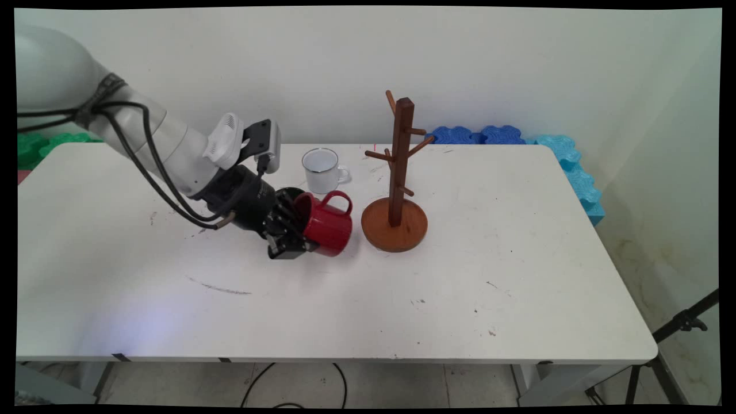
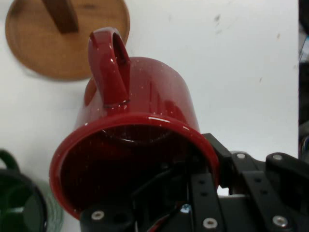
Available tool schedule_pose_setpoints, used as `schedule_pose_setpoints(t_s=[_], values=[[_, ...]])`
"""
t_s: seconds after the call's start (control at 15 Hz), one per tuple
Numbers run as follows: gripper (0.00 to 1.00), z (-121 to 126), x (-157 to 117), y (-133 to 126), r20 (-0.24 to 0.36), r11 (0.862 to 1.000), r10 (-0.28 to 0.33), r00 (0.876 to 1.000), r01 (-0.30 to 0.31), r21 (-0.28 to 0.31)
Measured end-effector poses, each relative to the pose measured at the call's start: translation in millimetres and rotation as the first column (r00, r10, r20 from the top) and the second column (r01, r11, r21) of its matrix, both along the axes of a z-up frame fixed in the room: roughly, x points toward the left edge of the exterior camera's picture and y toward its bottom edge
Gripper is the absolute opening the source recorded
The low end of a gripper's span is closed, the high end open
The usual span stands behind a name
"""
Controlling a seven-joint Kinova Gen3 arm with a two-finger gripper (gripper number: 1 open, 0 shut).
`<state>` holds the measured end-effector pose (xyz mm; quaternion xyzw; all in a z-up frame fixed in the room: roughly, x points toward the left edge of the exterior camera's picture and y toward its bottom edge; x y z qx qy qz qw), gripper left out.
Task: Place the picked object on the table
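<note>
Gripper: the black two-finger gripper (image 1: pixel 299 233) is clamped on the rim of the glossy red enamel mug (image 1: pixel 326 225), 1 finger inside the mouth and 1 outside against the wall, as the hand view shows
Red mug: tipped on its side in the grip, mouth toward the arm, handle (image 2: pixel 110 63) uppermost; judged lifted just off or barely at the white table (image 1: pixel 460 276), contact not clear
Why held so: gripping the wall by the rim leaves the handle loop free and pointing up, beside the tree
Mug tree: the brown wooden mug tree with a round base (image 1: pixel 395 223) stands just right of the red mug, apart from it; 1 upright post with several short pegs, all bare
White mug: a small white enamel mug with a dark rim (image 1: pixel 322 171) stands upright behind the gripper, near the tree
Hand view only: a dark green mug (image 2: pixel 21 203) at the lower left, next to the red one; in the main view the arm covers it
Main view only: the tree's pegs and height; the hand view catches only its base (image 2: pixel 67 43)
Background: blue foam blocks (image 1: pixel 477 135) along the far table edge
</note>
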<state>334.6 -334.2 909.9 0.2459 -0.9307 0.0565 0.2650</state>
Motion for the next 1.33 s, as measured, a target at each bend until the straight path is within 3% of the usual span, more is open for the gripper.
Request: schedule_pose_setpoints(t_s=[0.27, 0.67, 1.33], values=[[0.00, 8.4, -3.6, -2.1, 0.095, 1.000, -0.011, 0.995, 0.008, 0.030], [0.00, 20.5, -16.3, -1.7, 0.210, 0.996, -0.031, 0.977, 0.013, 0.087], [0.00, 12.9, -31.5, -0.2, 0.366, 0.984, -0.047, 0.929, -0.020, 0.177]])
